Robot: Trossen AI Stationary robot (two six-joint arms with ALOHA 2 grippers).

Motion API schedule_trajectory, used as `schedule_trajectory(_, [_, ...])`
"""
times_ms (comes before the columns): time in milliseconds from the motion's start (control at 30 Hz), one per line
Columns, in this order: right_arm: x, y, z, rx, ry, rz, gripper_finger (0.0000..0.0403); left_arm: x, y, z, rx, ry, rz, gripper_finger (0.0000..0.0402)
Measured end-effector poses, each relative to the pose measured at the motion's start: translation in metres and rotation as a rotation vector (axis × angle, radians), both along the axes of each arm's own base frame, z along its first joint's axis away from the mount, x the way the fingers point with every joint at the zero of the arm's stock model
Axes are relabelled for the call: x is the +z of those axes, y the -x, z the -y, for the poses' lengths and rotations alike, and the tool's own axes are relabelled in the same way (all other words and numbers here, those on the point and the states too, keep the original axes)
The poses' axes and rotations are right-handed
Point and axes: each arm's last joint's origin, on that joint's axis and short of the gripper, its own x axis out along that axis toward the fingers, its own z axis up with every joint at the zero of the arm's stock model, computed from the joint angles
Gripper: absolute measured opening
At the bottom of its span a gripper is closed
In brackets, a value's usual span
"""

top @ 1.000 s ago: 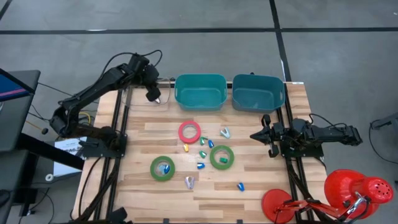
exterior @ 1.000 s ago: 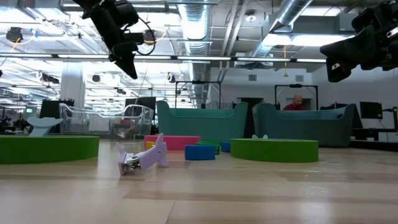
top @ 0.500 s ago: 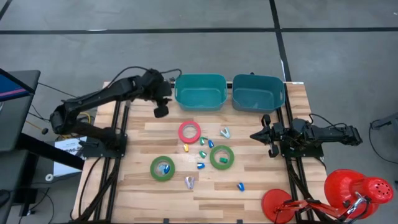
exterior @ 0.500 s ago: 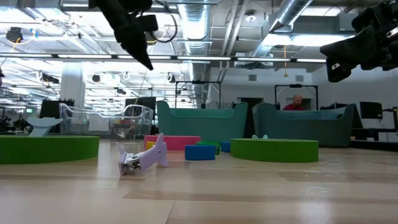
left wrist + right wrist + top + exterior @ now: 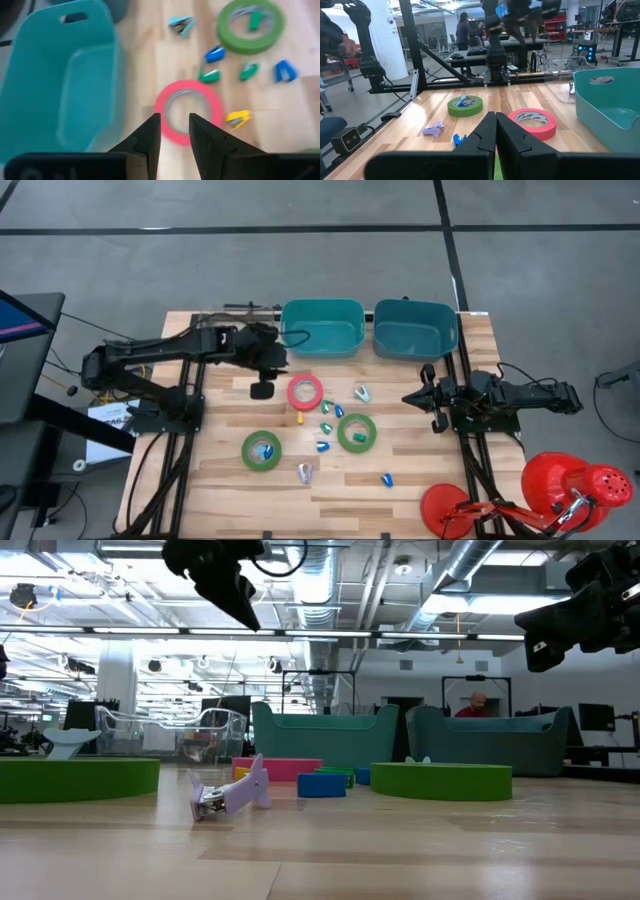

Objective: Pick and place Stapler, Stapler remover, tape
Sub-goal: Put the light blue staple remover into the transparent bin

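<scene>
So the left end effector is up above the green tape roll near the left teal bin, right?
Not quite. The left end effector is above the pink-red tape roll, not a green one; the left wrist view shows that roll right under its fingers. The left teal bin nearby is correct.

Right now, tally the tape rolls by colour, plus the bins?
Flat pink-red tape roll: 1
Flat green tape rolls: 2
Teal plastic bins: 2
Clear plastic bin: 1
Total: 6
</scene>
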Motion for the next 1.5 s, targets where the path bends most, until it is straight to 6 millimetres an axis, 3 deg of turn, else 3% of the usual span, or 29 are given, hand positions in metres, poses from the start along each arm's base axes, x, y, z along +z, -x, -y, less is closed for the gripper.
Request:
schedule_trajectory(467, [0.000,0.000,0.000,0.000,0.000,-0.001,0.0000,0.000,-0.005,0.057,-0.308,0.197,0.011,0.0092])
schedule_trajectory(867, [0.000,0.000,0.000,0.000,0.000,-0.001,0.0000,0.000,-0.002,0.088,-0.174,0.413,-0.023,0.0092])
schedule_trajectory(1267, [0.000,0.000,0.000,-0.001,0.000,-0.001,0.0000,-0.001,0.000,0.103,-0.168,0.460,-0.042,0.0092])
schedule_trajectory(1500, [0.000,0.000,0.000,0.000,0.000,0.000,0.0000,-0.026,0.007,0.114,-0.236,0.420,-0.120,0.0092])
